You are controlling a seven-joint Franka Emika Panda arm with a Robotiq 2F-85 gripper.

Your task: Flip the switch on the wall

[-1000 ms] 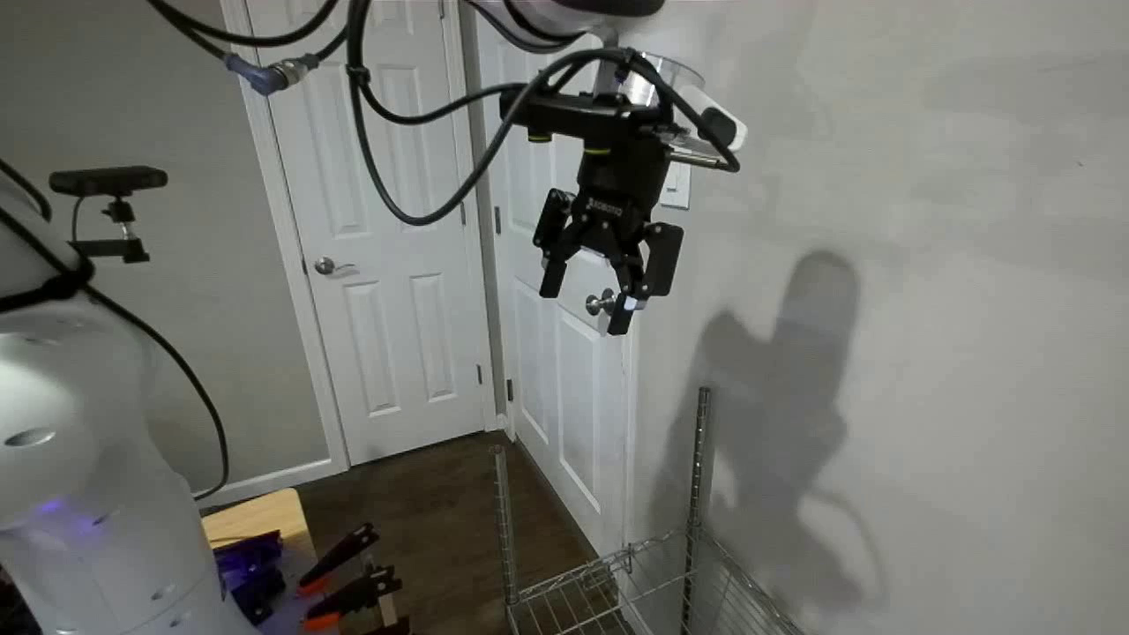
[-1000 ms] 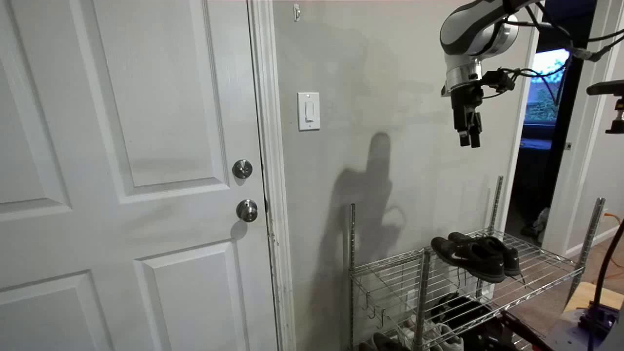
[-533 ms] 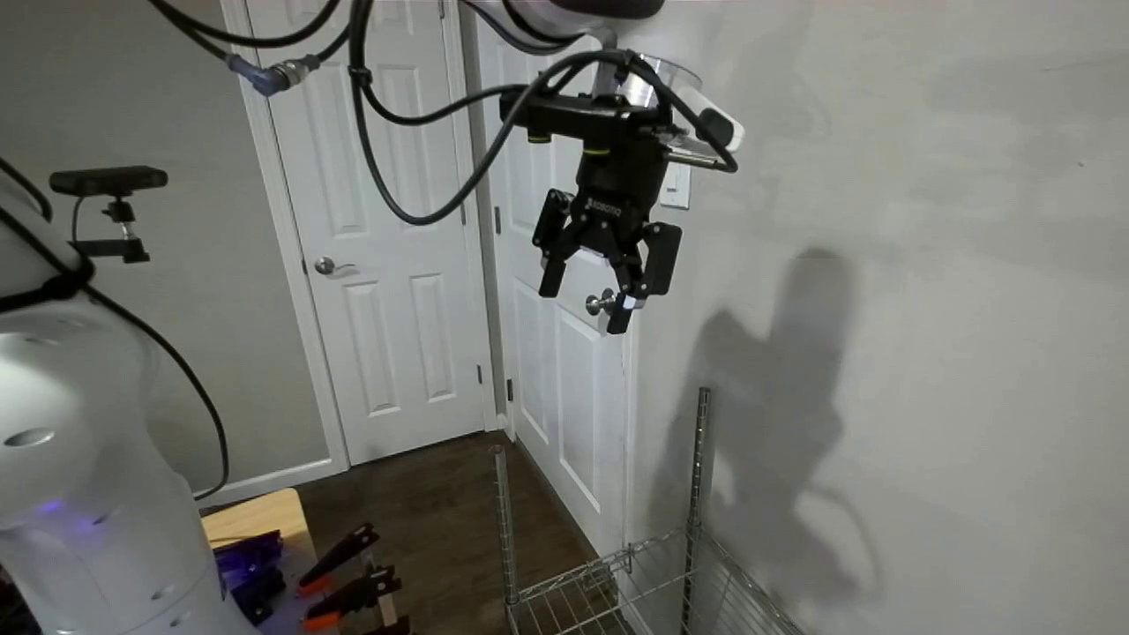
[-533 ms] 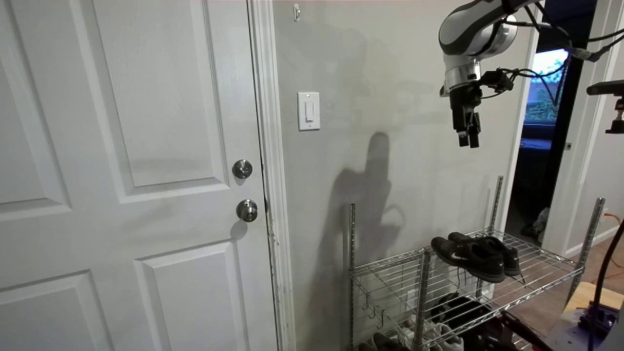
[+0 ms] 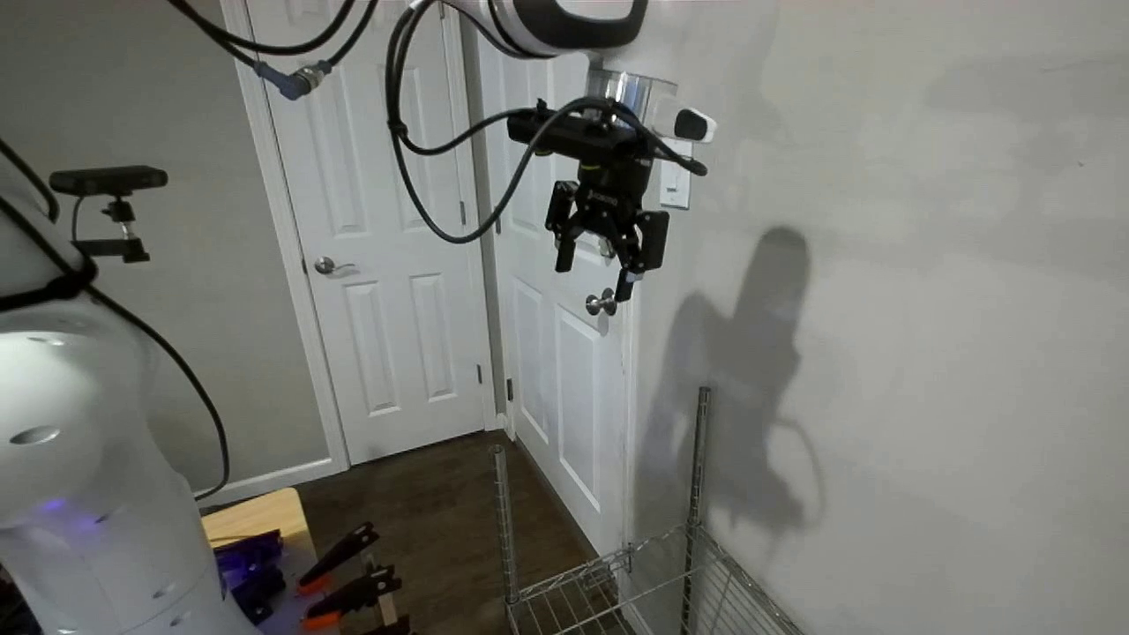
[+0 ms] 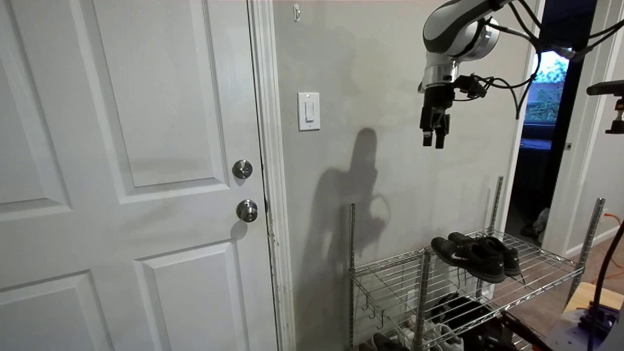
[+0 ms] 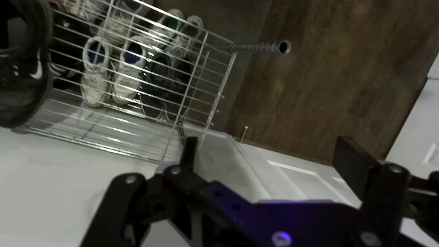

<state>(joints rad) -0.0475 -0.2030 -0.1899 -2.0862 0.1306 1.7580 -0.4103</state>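
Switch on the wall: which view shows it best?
An exterior view shows the switch best: whole, unobstructed. Where an exterior view looks past the arm, part of the switch is hidden. The wrist view doesn't show it.

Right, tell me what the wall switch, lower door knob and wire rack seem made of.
Switch: probably plastic, possibly painted metal; smooth, even white.
Lower knob: apparently metal, polished or satin, judging by its silvery highlights.
Wire rack: apparently metal, likely chrome-finished, being thin, silvery and glinting.
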